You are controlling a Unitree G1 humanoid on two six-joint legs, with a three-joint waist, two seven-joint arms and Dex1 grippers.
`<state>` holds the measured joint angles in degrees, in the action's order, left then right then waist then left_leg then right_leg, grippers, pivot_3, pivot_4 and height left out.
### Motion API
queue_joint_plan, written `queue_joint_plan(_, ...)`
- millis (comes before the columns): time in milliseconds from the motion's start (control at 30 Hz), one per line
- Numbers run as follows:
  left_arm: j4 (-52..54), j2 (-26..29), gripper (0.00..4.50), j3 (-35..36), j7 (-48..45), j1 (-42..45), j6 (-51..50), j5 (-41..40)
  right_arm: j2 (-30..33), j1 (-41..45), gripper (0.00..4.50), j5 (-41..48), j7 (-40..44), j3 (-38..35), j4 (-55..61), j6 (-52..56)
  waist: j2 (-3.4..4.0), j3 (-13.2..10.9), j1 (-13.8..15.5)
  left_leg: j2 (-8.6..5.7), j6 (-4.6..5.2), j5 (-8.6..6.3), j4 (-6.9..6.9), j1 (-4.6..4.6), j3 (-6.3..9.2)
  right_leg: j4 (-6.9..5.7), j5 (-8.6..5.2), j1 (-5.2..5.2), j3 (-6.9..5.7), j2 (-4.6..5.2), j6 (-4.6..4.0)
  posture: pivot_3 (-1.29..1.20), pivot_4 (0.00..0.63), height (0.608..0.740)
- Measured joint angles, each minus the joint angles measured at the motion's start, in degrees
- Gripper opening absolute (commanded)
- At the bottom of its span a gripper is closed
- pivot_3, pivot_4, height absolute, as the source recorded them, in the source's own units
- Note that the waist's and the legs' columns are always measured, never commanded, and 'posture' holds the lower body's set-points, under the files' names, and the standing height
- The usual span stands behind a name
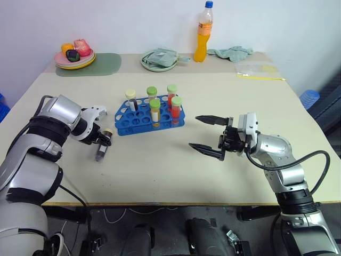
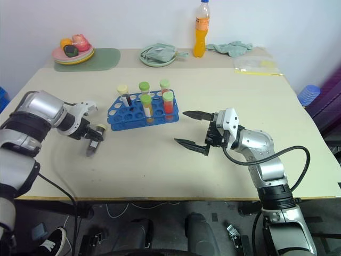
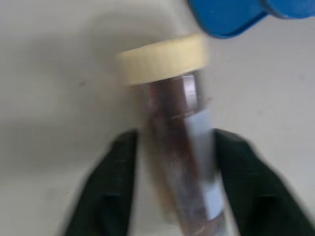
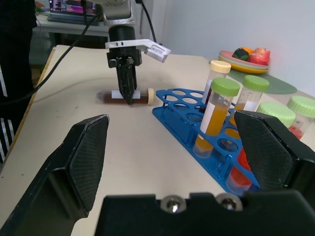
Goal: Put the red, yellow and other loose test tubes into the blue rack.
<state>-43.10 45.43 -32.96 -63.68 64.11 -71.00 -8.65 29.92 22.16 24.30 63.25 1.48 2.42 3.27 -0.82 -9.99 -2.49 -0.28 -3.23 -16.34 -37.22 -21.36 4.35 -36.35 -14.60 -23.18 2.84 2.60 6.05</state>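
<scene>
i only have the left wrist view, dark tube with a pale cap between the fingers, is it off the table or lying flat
Observer: Lying flat. The dark clear plastic test tube rests on the beige table, and the left end effector pinches it from above.
Operator: how many tubes are in the rack
Observer: Five capped tubes stand in the bright blue plastic rack: four green caps, one pale yellow.
Operator: where is the other arm
Observer: The right end effector hovers open on the far side of the rack from the dark tube, apart from it, holding nothing.
</scene>
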Motion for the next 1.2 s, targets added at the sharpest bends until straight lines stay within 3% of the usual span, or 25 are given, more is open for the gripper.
queue_joint_plan(233, -0.5, 0.1, 0.83, 2.0, 0.0, 0.0, -2.3, 0.5, 0.0, 0.0, 4.5, -0.5, 0.0, 0.0, 0.0, 0.0, -0.02, 0.0, -0.1, 0.01, 0.0, 0.0, 0.0, -0.02, 0.01, -0.01, 0.0, -0.03, 0.0, -0.02, 0.0, 0.0, 0.15, 0.74)
queue_joint_plan(333, 3.7, 2.8, 0.83, 3.9, 0.7, -0.8, -3.9, 0.4, 0.0, 0.0, 4.5, -0.5, -0.1, 0.0, -0.4, 0.0, -0.1, -0.1, -0.1, 0.01, 0.0, 0.0, 0.01, -0.06, 0.03, -0.01, 0.0, -0.08, 0.0, -0.02, 0.0, 0.0, 0.15, 0.74)
queue_joint_plan(433, 12.1, 7.1, 0.83, 8.9, 2.6, -3.0, -6.3, -0.6, 0.1, -0.2, 4.5, -0.6, -0.3, -0.1, -0.4, -0.2, -0.1, -0.1, -0.1, 0.02, 0.0, 0.0, 0.01, -0.06, 0.02, 0.01, 0.0, -0.07, 0.0, 0.01, 0.0, 0.0, 0.15, 0.74)
queue_joint_plan(567, 26.0, 8.8, 0.83, 20.5, 7.8, -10.0, -8.2, -3.0, 0.2, -0.4, 4.5, -0.6, -0.6, -0.1, -0.6, -0.4, -0.1, -0.1, 0.1, 0.02, 0.0, 0.0, -0.01, -0.05, 0.05, 0.01, 0.0, -0.02, -0.01, 0.06, 0.0, 0.0, 0.15, 0.74)
queue_joint_plan(667, 35.8, 4.2, 0.83, 33.5, 14.4, -19.4, 2.1, -4.2, 0.2, -0.3, 4.5, -0.6, -0.7, -0.2, -1.2, -0.8, -0.11, 0.0, 0.3, 0.08, -0.01, 0.01, -0.04, -0.05, 0.13, 0.0, 0.01, -0.03, 0.0, 0.11, -0.01, 0.0, 0.15, 0.74)
queue_joint_plan(700, 39.2, -0.4, 0.83, 39.4, 18.3, -22.8, 8.6, -4.6, 0.2, -0.1, 4.5, -0.6, -0.7, -0.2, -1.8, -0.8, -0.11, 0.0, 0.6, 0.1, -0.02, 0.01, -0.09, -0.06, 0.18, 0.03, 0.02, -0.02, -0.01, 0.14, -0.02, 0.0, 0.15, 0.74)
queue_joint_plan(767, 43.2, -4.9, 0.83, 44.5, 23.0, -26.8, 19.4, -4.7, -0.1, 0.9, 4.5, -0.7, -0.6, 0.1, -2.6, -0.9, -0.17, 0.0, 1.0, 0.09, -0.04, 0.01, -0.09, -0.07, 0.13, 0.04, 0.04, -0.06, 0.01, 0.16, -0.03, 0.0, 0.15, 0.74)
queue_joint_plan(867, 46.3, -3.4, 0.83, 45.6, 23.3, -34.0, 36.2, -2.6, -0.2, 2.8, 4.5, -0.8, -0.6, 0.0, -3.9, -1.2, -0.16, 0.0, 0.5, 0.09, -0.07, 0.03, 0.05, 0.0, 0.0, 0.06, 0.05, -0.12, 0.09, 0.14, -0.05, 0.0, 0.15, 0.74)
queue_joint_plan(1000, 48.2, -13.4, 0.83, 49.7, 27.0, -38.0, 48.1, -5.4, -0.2, 3.5, 4.5, -1.2, 0.0, 0.2, -5.8, -1.6, -0.12, 0.0, 1.8, 0.04, -0.05, 0.02, -0.05, -0.05, -0.11, 0.14, 0.06, 0.0, 0.03, 0.23, -0.04, 0.0, 0.15, 0.74)
queue_joint_plan(1200, 43.7, -22.4, 0.83, 47.5, 32.2, -40.8, 64.2, -3.8, -0.2, 4.2, 4.5, -1.6, -0.4, 0.1, -6.1, -1.9, -0.17, 0.1, 1.8, 0.0, -0.04, 0.01, -0.03, -0.04, -0.13, 0.14, 0.07, 0.01, 0.02, 0.21, -0.03, 0.0, 0.15, 0.74)
